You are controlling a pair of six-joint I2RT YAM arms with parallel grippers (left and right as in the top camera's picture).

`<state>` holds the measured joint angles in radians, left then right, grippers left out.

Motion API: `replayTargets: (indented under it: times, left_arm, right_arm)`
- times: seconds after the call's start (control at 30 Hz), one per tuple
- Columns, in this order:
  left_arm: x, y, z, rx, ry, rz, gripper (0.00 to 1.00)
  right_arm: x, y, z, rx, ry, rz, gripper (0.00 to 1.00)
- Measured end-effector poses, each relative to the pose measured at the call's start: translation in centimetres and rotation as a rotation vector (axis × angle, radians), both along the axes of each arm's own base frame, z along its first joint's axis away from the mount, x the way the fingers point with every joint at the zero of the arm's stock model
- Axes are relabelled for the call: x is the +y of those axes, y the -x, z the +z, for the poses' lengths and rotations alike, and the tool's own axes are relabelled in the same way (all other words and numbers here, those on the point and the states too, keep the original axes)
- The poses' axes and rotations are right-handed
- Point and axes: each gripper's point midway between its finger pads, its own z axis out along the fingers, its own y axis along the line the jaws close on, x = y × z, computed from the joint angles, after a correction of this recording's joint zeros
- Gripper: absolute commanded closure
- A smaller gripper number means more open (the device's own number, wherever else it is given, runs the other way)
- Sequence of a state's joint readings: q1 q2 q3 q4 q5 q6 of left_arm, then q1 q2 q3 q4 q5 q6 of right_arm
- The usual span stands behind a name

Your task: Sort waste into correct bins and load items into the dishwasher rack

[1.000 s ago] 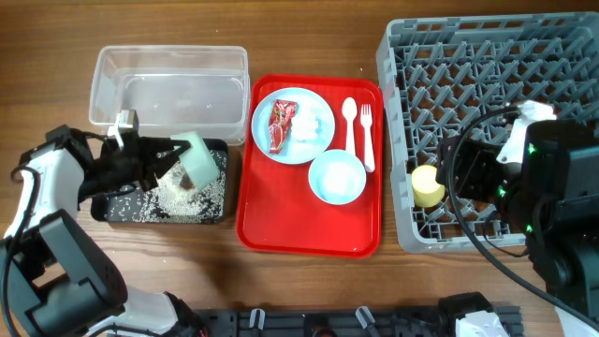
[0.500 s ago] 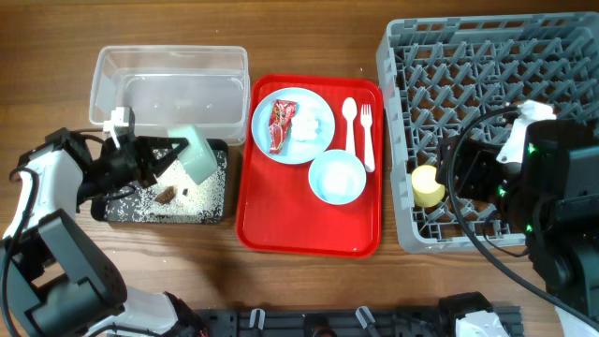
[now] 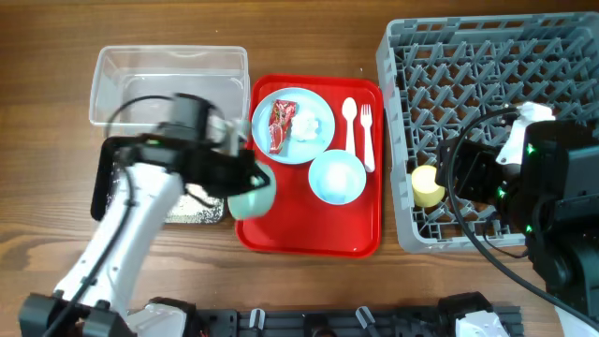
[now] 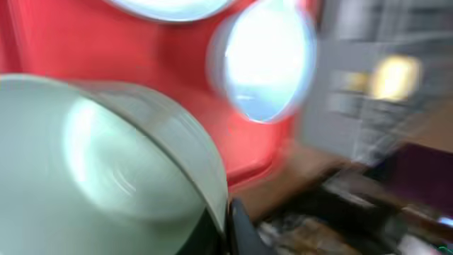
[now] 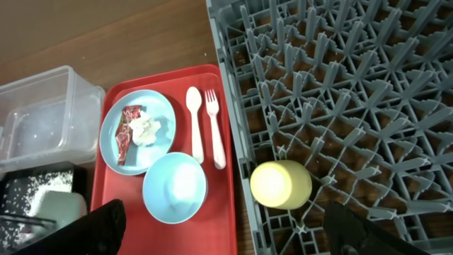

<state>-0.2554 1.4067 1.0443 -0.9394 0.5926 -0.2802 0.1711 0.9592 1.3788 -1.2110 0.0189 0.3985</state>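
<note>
Table [image 3: 56, 28] — bare wood, visible grain, dull sheen. Tub [image 3: 168, 52]: clear plastic, faintly cloudy. Red tray [image 3: 309, 229]: smooth plastic, glossy. Rack [image 3: 487, 56]: grey plastic, matt. Plate [image 3: 267, 105] and blue bowl [image 3: 337, 178]: smooth, soft shine. Green bowl [image 4: 106, 163] — glossy, with a bright highlight on its side in the left wrist view. Wrapper [image 3: 281, 124]: red, foil-like, shiny. Tissue [image 3: 309, 124]: white paper, crumpled. Spoon [image 3: 350, 117], fork [image 3: 367, 126]: white plastic, smooth. Cup [image 3: 428, 184]: yellow, matt. Black tray [image 3: 99, 187]: dull. Scraps [image 3: 201, 213]: grainy.

On the tabletop [image 3: 47, 37], left, the tub [image 3: 168, 84] sits behind the shallow tray [image 3: 100, 183]. The central serving tray [image 3: 309, 229] carries plate [image 3: 292, 153], bowl [image 3: 337, 176], spoon [image 3: 349, 117] and fork [image 3: 367, 131]. The rack [image 3: 468, 56], right, holds the cup [image 3: 428, 185].
</note>
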Motion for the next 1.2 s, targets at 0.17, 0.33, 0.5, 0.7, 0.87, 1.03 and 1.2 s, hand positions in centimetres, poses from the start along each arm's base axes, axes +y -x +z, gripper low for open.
replayTargets:
  times: [0.17, 0.33, 0.5, 0.7, 0.87, 1.03, 1.2]
  left_arm:
    - [-4.4, 1.2, -4.8, -0.119, -0.389, -0.058, 0.89]
    - [-4.4, 1.1, -6.9, -0.147, -0.539, -0.022, 0.56]
    - [-6.3, -2.1, -1.9, -0.286, -0.479, 0.01, 0.39]
    - [-4.8, -12.0, -0.3, -0.534, -0.454, 0.154, 0.36]
    - [-1.7, -16.0, -7.9, -0.425, -0.497, 0.175, 0.38]
    - [-2.6, -16.3, -9.6, -0.425, -0.484, 0.135, 0.5]
    - [-4.1, -16.4, -9.0, -0.451, -0.448, 0.106, 0.39]
  right_arm:
    - [0.0, 0.0, 0.0, 0.0, 0.0, 0.001, 0.1]
    - [0.0, 0.0, 0.0, 0.0, 0.0, 0.001, 0.09]
    - [0.0, 0.0, 0.0, 0.002, 0.0, 0.001, 0.09]
    - [0.0, 0.1, -0.1, 0.006, 0.001, 0.001, 0.09]
    - [0.0, -0.1, -0.4, 0.018, 0.003, 0.001, 0.09]
    - [0.2, -0.9, -1.6, 0.076, 0.006, -0.001, 0.1]
    - [0.4, -1.0, -1.8, 0.087, 0.001, 0.001, 0.1]
